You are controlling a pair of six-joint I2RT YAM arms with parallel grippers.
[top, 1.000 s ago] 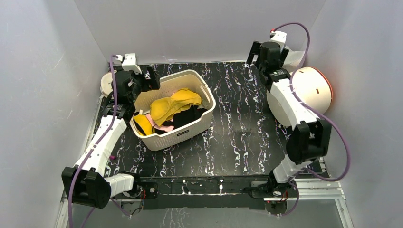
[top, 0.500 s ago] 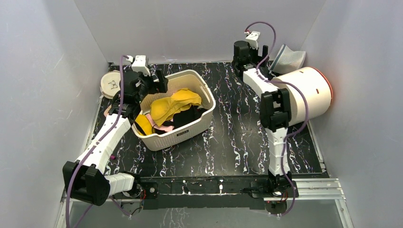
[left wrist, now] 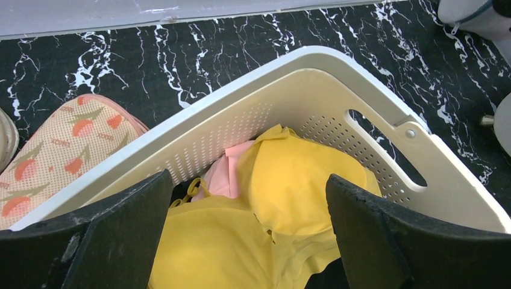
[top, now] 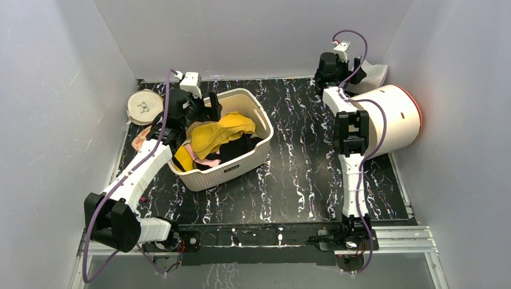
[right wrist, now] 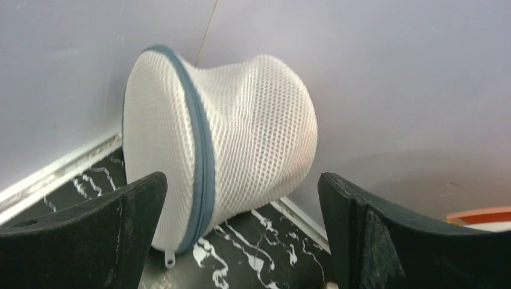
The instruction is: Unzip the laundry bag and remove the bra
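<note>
One laundry bag (right wrist: 223, 120) beyond spread right gripper (right wrist: 241, 180).

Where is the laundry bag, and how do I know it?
Find the big white drum on the right. The laundry bag sits behind it in the far corner. It's puffy white mesh with a grey zip, unlike the flat cream disc at left.

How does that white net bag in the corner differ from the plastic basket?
The mesh laundry bag is soft netting, tipped on its side; the basket is stiff perforated plastic, standing upright. The bag's grey-blue zip looks shut; the basket is open-topped, clothes showing. Both are whitish.
</note>
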